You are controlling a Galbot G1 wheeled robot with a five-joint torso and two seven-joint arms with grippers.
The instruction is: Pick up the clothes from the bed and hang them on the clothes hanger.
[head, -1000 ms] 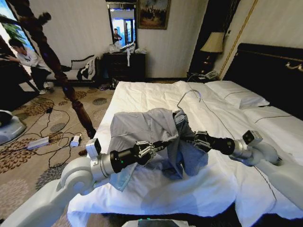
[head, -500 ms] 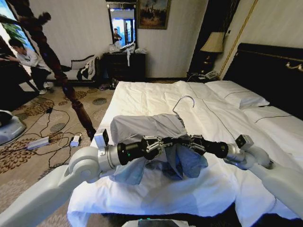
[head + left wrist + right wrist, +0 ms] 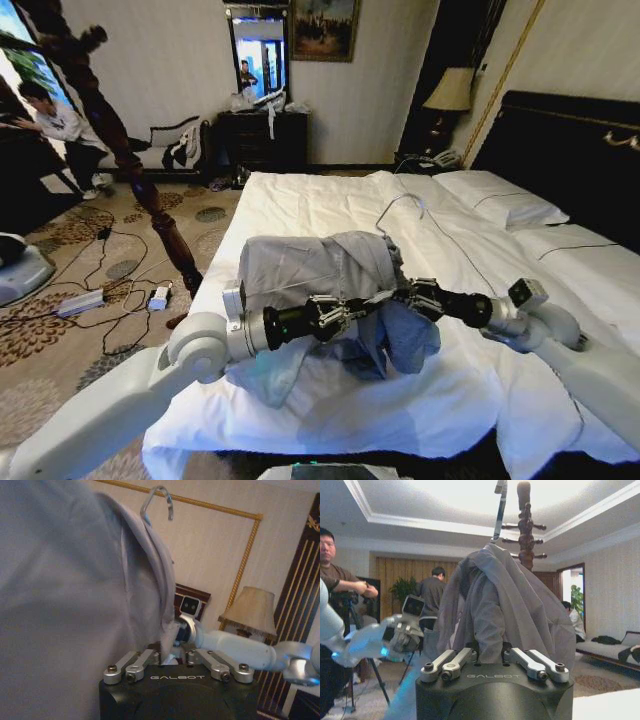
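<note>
Shirt of thin light blue-grey fabric (image 3: 310, 265), long-sleeved, is lifted off the wide bed with white duvet (image 3: 330, 200) and hangs bunched between the two arms, above the mattress near its foot. It drapes over a black clothes hanger whose silver wire hook (image 3: 397, 204) sticks up behind the bundle; the hanger's shoulders are covered by cloth. A lower fold of the shirt (image 3: 270, 375) trails down to the duvet by the left forearm.

Left gripper (image 3: 345, 310) reaches in from the left, in front of the bundle. In the left wrist view its fingers (image 3: 131, 664) are opening beside a fold of the shirt (image 3: 75, 595).

Right gripper (image 3: 405, 295) comes in from the right, facing the left one, the two close together. In the right wrist view the shirt (image 3: 505, 610) rises straight from between its fingers (image 3: 530, 662), which are drawn in and pinching the cloth, the wire hook (image 3: 499, 510) above it.

Tall dark turned-wood pole (image 3: 130, 165) stands on the carpet left of the bed, well apart from the shirt.
</note>
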